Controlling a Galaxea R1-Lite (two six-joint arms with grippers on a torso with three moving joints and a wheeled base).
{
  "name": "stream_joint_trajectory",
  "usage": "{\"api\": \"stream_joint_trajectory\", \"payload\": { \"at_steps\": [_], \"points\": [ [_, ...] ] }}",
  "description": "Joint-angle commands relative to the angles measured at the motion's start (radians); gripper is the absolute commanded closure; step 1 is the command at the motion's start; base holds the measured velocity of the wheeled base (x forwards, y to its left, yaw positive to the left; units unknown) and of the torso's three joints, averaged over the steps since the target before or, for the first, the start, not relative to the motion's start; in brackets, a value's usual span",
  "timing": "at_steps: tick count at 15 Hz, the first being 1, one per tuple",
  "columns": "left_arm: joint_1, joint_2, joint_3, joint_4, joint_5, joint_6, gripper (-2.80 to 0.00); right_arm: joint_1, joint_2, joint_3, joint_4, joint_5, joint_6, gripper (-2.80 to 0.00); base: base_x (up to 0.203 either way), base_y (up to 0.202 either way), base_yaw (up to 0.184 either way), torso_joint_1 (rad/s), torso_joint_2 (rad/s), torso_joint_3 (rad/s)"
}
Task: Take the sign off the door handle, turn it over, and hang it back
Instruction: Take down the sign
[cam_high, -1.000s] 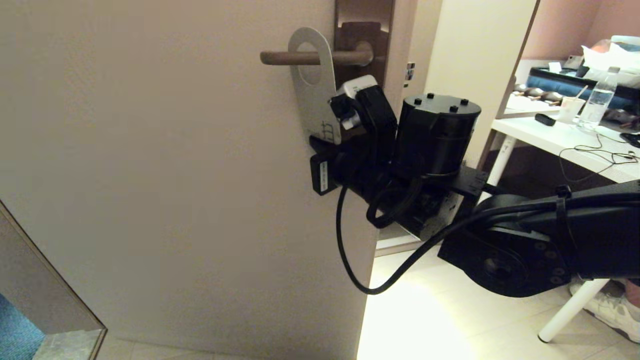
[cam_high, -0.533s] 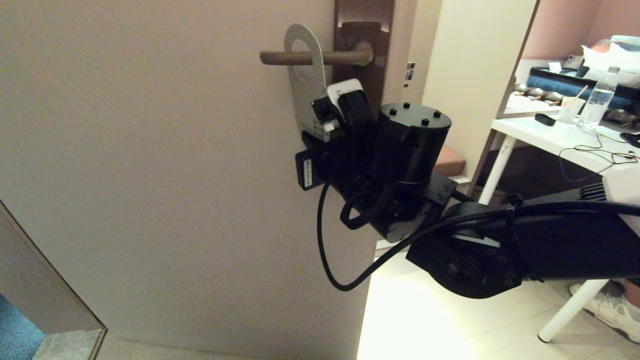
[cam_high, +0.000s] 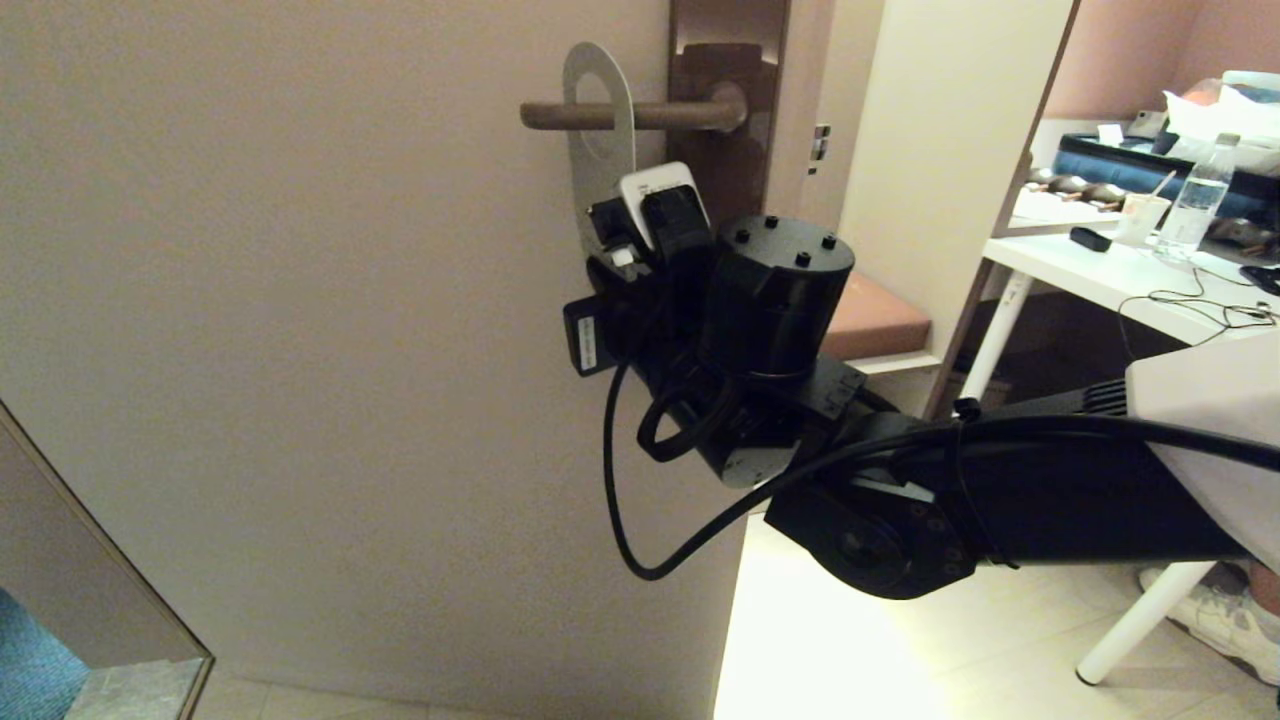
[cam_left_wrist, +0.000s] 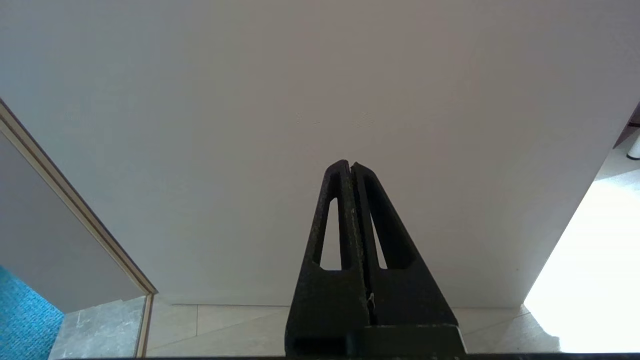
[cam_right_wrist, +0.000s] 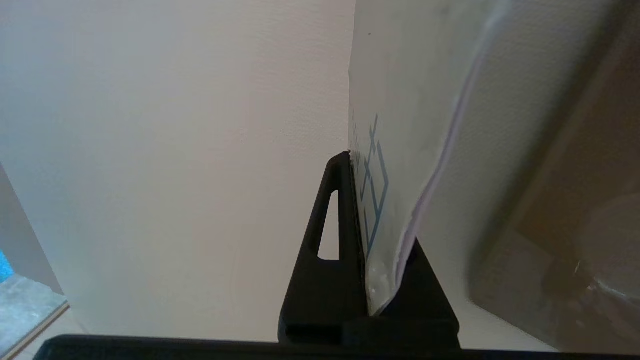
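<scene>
The sign (cam_high: 592, 185) is an off-white card. Its round hole is still around the door handle (cam_high: 680, 115), close to the lever's free end, and it stands at an angle to the head view. The handle is a brown lever on a dark bronze plate (cam_high: 728, 30). My right gripper (cam_high: 612, 245) is shut on the sign's lower part, below the handle. The right wrist view shows the card (cam_right_wrist: 410, 100), with blue print, pinched between the jaws of that gripper (cam_right_wrist: 360, 165). My left gripper (cam_left_wrist: 351, 165) is shut and empty, low down, facing the door.
The beige door (cam_high: 300, 300) fills the left and centre. A framed panel edge (cam_high: 100, 560) is at the lower left. A white table (cam_high: 1100, 270) with a water bottle (cam_high: 1195, 205), a cup and cables stands at the right. A shoe (cam_high: 1225, 620) is on the floor.
My right gripper has moved left with the sign. The sign has slid along the handle toward its free end and turned more edge-on.
</scene>
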Motion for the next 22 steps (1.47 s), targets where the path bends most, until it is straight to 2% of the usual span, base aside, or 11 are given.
{"api": "stream_joint_trajectory", "payload": {
  "at_steps": [1,7,12,22],
  "points": [
    [0.000,0.001,0.000,0.000,0.000,0.001,0.00,0.021,0.032,-0.035,-0.005,-0.012,-0.002,0.00,0.000,0.000,0.000,0.000,0.00,0.000],
    [0.000,0.001,0.000,0.000,0.000,0.001,0.00,0.053,0.115,-0.170,-0.004,-0.049,-0.024,0.00,0.000,0.000,0.000,0.000,0.00,0.000],
    [0.000,0.001,0.000,0.000,0.000,0.001,0.00,0.053,0.140,-0.200,-0.004,-0.072,-0.031,0.00,0.000,0.000,0.000,0.000,0.00,0.000],
    [0.000,0.001,0.000,0.000,0.000,0.001,0.00,0.082,0.168,-0.217,-0.004,-0.059,-0.031,0.00,0.000,0.000,0.000,0.000,0.00,0.000]
  ]
}}
